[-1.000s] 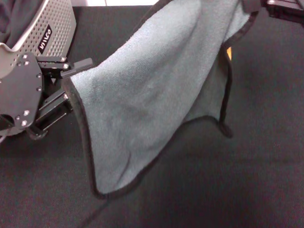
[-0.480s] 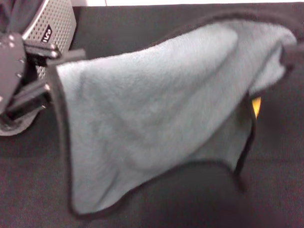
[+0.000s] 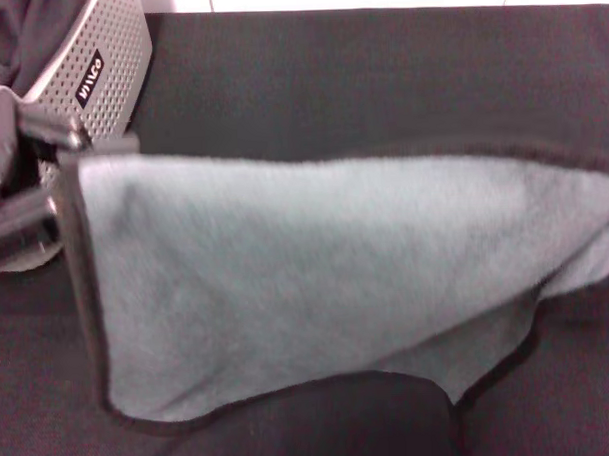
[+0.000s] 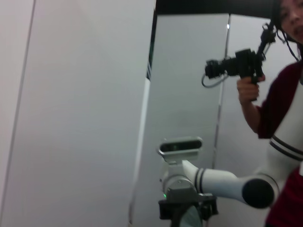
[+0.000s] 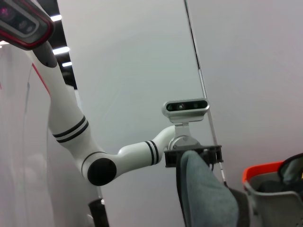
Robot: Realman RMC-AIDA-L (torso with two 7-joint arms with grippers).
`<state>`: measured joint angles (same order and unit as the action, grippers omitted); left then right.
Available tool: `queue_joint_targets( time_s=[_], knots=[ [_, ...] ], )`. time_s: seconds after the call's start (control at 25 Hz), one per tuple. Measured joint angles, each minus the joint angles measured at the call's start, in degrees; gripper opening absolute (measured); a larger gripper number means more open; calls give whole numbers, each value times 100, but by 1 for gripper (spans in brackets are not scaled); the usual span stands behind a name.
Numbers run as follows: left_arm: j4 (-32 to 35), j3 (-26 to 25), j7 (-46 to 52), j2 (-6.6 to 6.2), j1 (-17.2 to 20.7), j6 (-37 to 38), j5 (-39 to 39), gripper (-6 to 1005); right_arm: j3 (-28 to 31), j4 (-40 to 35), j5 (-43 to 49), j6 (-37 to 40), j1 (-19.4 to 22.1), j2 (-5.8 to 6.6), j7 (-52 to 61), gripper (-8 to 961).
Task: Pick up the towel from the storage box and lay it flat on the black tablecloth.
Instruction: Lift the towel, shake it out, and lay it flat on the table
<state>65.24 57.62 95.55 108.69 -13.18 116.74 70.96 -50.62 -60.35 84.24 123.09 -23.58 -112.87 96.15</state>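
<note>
Grey-green towel [image 3: 326,277] stretched above black tablecloth [image 3: 359,76]; left gripper [image 3: 57,157] fingers clamp corner; right fingers unseen.

Fluffy matt towel [image 3: 316,278] (microfibre-like), perforated plastic storage box [image 3: 104,65]

The towel [image 3: 316,278] hangs spread wide above the black tablecloth [image 3: 359,76], stretching from the left side across to the right edge of the head view. Its upper edge runs nearly level; its lower edge sags toward the near side. The left gripper [image 3: 52,147] sits at the towel's upper left corner. The storage box [image 3: 104,60] stands at the far left, behind that gripper. The tablecloth lies under everything, open on the far side.
</note>
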Motion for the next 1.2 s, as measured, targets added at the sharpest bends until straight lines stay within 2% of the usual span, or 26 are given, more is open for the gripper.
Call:
queue_joint_targets(
  time_s=[0.32,0.48,0.72,0.84,1.04,1.2],
  knots=[
    [35,259,90,-54,146,0,19,115,-730,142,-50,30,223,28,-250,12],
    [47,397,296,-199,159,4,-217,112,-1053,125,-182,38,254,75,-273,12],
    [119,769,479,-439,198,16,-731,112,-1608,111,-861,46,263,339,-239,12],
    [277,996,520,-493,283,16,-855,112,-1811,96,-1131,51,270,432,-225,12],
    [572,1166,496,-532,511,16,-941,111,-1915,-134,-1358,58,363,454,-106,12],
    [625,1176,437,-559,578,22,-935,111,-1996,-356,-1421,64,521,424,28,12]
  ],
)
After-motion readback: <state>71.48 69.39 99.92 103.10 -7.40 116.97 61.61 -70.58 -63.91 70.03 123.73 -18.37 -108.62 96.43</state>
